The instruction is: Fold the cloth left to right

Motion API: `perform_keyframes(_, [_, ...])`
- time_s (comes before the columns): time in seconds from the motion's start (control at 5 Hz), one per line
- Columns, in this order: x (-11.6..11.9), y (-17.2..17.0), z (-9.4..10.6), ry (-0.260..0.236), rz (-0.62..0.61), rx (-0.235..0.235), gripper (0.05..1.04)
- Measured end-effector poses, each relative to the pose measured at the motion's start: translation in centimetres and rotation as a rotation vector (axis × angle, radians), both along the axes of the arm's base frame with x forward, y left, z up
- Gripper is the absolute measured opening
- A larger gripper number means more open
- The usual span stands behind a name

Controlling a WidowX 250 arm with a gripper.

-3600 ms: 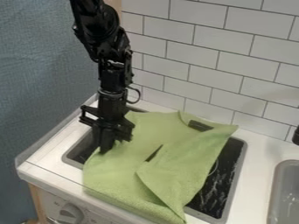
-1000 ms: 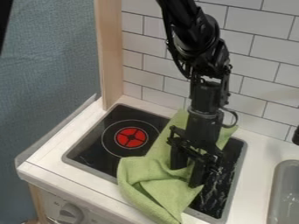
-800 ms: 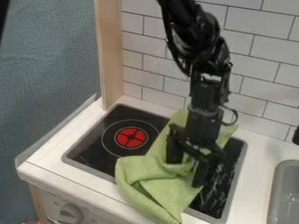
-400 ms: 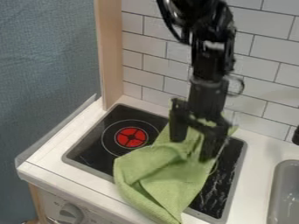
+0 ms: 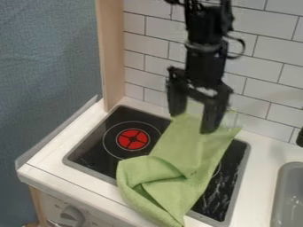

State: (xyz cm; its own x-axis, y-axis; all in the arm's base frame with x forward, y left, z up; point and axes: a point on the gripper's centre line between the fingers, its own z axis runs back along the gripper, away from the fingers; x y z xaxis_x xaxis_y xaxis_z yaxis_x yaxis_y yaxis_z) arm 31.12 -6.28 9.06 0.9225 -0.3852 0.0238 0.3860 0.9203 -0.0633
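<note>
Black two-finger gripper [image 5: 193, 122]: Hangs at 1 o'clock from the cooktop's centre, over the cloth's far end. Opens wide, with fingers well apart and holding nothing. Is clear of the cloth.

Light-green fabric cloth [image 5: 198, 153]: Lies over the middle and right of the cooktop, from 1 and 2 o'clock down to a point near 6 o'clock, past the near rim.

Bunched green flap [image 5: 142, 175]: Bulges towards 9 o'clock and rumples near 7 o'clock, instead of lying flat.

Black glass cooktop [image 5: 95, 153]: Sits under the cloth; shows bare on the left, with a red round burner mark [image 5: 132, 139] at about 10 o'clock.

Grey sink basin [image 5: 289, 190]: Sits apart from the cloth, towards 4 o'clock.

Fold: Looks mostly made, left side brought over to the right; probably at the release-and-clear step.

Next move: Move away towards 12 o'clock without snagging the far edge. Then, if wanting a neater fold, pinch the flap near 9 o'clock, draw towards 3 o'clock and let go. Might drag the whole cloth if gripping both layers.
</note>
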Motion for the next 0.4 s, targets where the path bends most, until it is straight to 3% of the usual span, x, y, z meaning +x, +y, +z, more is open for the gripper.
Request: perform_keyframes(0.4, [-0.22, 0.47, 0.12, 0.014, -0.008, 0.017, 0.999])
